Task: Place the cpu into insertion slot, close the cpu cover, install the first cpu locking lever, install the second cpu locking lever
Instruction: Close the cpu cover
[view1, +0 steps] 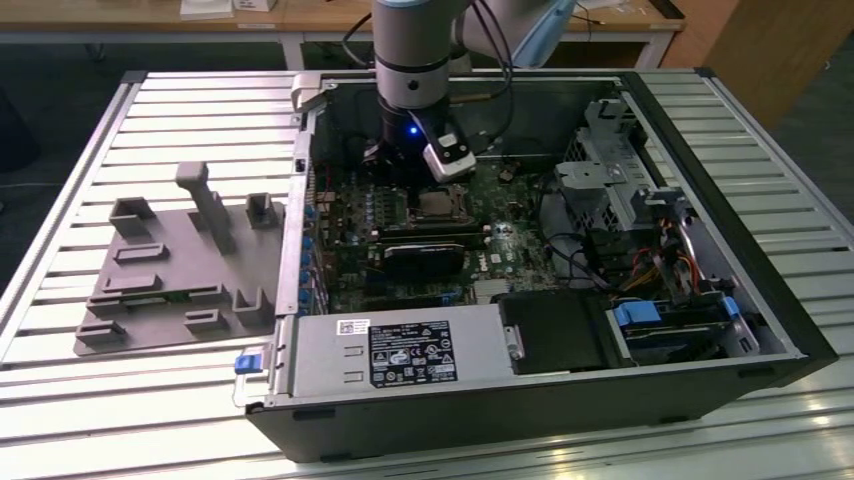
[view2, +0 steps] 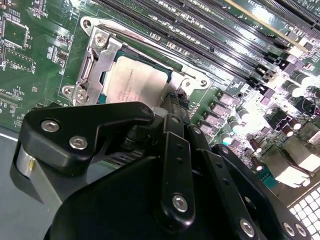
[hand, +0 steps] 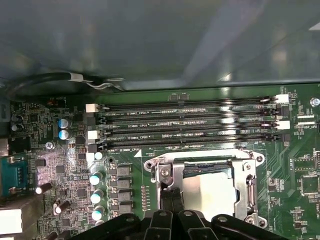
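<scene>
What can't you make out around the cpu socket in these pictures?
Second wrist view: the gripper hides part of the cpu and the cpu cover.
First wrist view: the gripper covers one edge of the insertion slot.
Exterior view: the locking levers are too small to tell.

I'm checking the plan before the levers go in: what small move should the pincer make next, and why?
Probably a slight downward press on the cpu cover. The cpu lies in the insertion slot, the cover frames it, and the shut pincer sits at the cover's edge beside the cpu, so a short push should hold it flat.
</scene>
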